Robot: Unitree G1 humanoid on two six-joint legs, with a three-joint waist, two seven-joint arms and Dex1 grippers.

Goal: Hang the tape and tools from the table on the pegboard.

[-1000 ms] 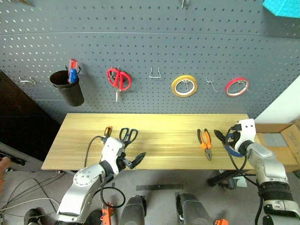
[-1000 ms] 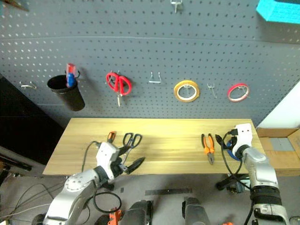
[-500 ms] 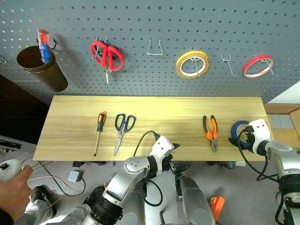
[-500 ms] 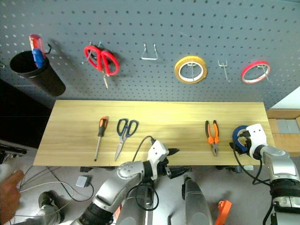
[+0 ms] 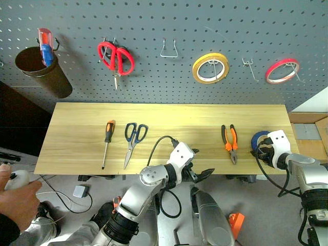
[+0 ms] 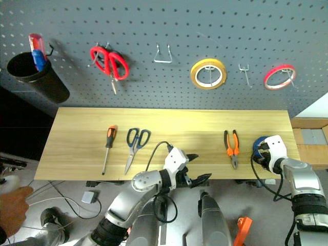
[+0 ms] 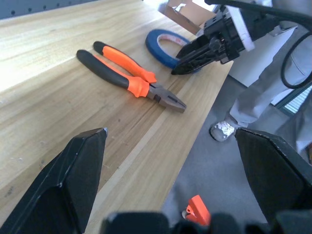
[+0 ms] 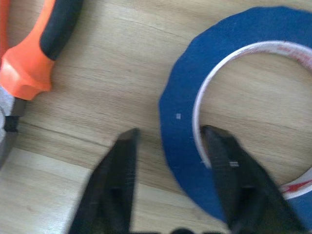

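The blue tape (image 5: 258,137) lies flat at the right end of the table (image 5: 174,125). My right gripper (image 8: 170,161) is down on it, one finger inside the hole and one outside, closing across the band. The orange-and-black pliers (image 5: 229,143) lie just left of it. Dark-blue scissors (image 5: 133,139) and the screwdriver (image 5: 106,141) lie on the left half. My left gripper (image 6: 199,167) hangs open and empty at the table's front edge, near the middle, pointing toward the pliers (image 7: 129,78). The pegboard (image 5: 77,20) rises behind the table.
On the pegboard hang a dark cup (image 5: 43,74), red scissors (image 5: 115,56), a yellow roll (image 5: 210,68) and a red roll (image 5: 282,70). Bare hooks (image 5: 169,49) (image 5: 249,67) sit between them. A cardboard box (image 5: 307,132) stands right; a person's hand (image 5: 18,200) is lower left.
The camera has tilted down. My left gripper has swung right along the front edge to the table's middle. My right gripper's fingers are closing across the tape's band.
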